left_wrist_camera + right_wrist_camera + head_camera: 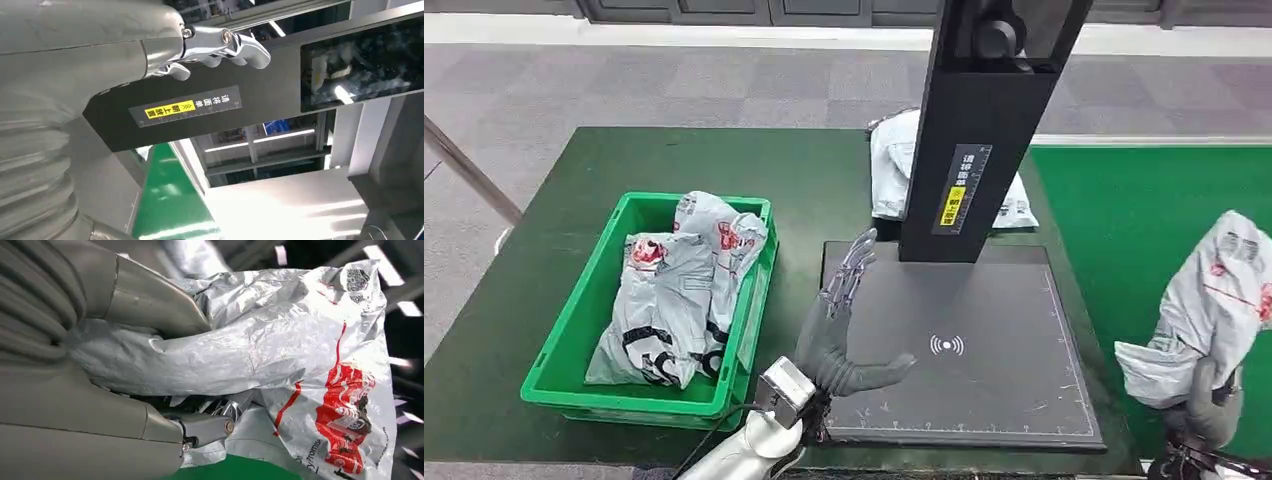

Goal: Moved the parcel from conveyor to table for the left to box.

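1. Across the middle of the head view lies the dark green table (824, 180), with the bright green conveyor belt (1144, 200) at the right.
2. At centre stands the flat black scanner platform (984, 340) with its tall black post (984, 120).
3. At left, the green plastic crate (574, 330) holds crumpled grey bags (674, 290).
4. At the right edge, the grey plastic parcel with red print (1214, 300) is lifted above the belt, gripped from below by the right hand (1209, 410) (fingers wrapped round it).
5. At lower centre, the left hand (844, 330) hovers spread and empty over the platform.
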